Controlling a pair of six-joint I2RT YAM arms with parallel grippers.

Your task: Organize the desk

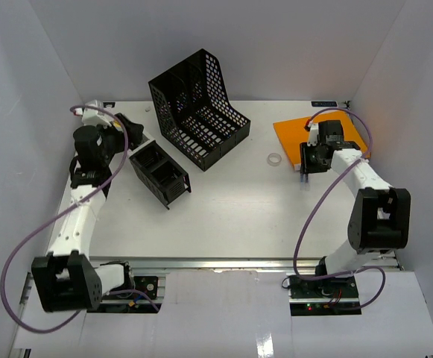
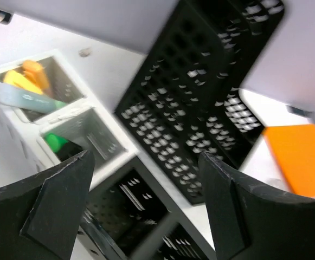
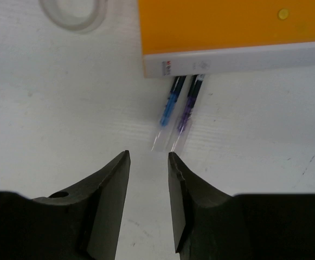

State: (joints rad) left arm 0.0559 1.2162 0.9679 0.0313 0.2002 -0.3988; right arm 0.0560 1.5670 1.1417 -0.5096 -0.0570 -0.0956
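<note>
left arm (image 1: pixel 82 216): links were white, joints black | right arm (image 1: pixel 365 186): looked the same | cables (image 1: pixel 4 280): purple, thin | left gripper (image 2: pixel 146 158), right gripper (image 3: pixel 148 156): fingers were matte black wedges | one right finger (image 3: pixel 105 211) had small round hole

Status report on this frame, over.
Left end effector open, empty, near the black file rack. Right end effector narrowly open, empty, facing two pens poking from under the orange notebook. Desk not yet organized. Path clear.

White desk (image 1: pixel 231 209), orange folder (image 1: pixel 291 134), black mesh rack (image 1: pixel 197 108)
</note>
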